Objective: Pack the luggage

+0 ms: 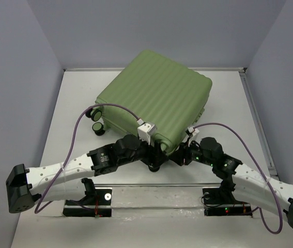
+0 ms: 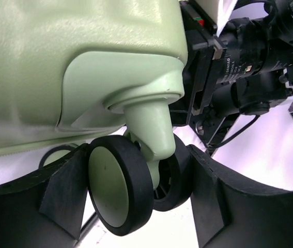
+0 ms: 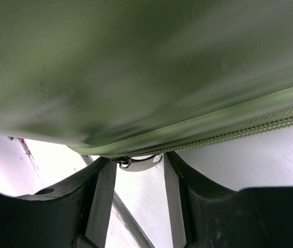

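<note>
Top view: luggage (image 1: 159,98) closed, flat, mid-table (image 1: 79,98), near corner between both grippers.
Left gripper (image 1: 154,157): only wrist view shows fingers (image 2: 58,201) flanking twin caster (image 2: 118,191), close against it; clamped or not, cannot tell.
Right gripper (image 1: 181,157): only wrist view shows fingers (image 3: 99,201) apart, zip pull (image 3: 140,164) between tips; grip cannot be told.

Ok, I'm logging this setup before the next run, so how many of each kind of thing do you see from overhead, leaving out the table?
Green suitcase: 1
Robot arms: 2
Purple cables: 2
Total: 5
</note>
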{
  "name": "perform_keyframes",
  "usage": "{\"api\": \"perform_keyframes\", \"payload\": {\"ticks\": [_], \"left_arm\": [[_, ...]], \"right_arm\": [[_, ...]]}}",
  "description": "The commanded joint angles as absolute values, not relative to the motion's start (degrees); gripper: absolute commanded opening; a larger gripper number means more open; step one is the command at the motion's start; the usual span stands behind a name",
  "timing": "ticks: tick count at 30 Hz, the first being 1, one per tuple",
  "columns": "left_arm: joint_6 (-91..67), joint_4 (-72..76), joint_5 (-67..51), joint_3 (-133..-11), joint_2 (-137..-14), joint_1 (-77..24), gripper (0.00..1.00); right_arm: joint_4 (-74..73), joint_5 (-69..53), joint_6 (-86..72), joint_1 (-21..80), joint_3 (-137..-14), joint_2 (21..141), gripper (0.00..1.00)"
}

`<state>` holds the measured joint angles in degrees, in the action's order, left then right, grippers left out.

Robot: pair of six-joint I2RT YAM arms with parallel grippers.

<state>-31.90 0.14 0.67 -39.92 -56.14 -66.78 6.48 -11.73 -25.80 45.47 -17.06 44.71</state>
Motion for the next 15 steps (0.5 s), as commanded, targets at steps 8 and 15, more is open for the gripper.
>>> {"api": "perform_keyframes", "payload": {"ticks": [8,15], "left_arm": [[-34.71,13.87,-5.52,-42.19,-56.51,-67.15,0.19],[-41.04,31.62,-7.56,-42.18,-58.09,-67.15,0.06]], "right_arm": [[15.03,-7.56,-26.8,46.4,-15.29,44.13,0.15],[17.22,-6.51,-31.02,49.47,-13.01,41.13,0.07]]}}
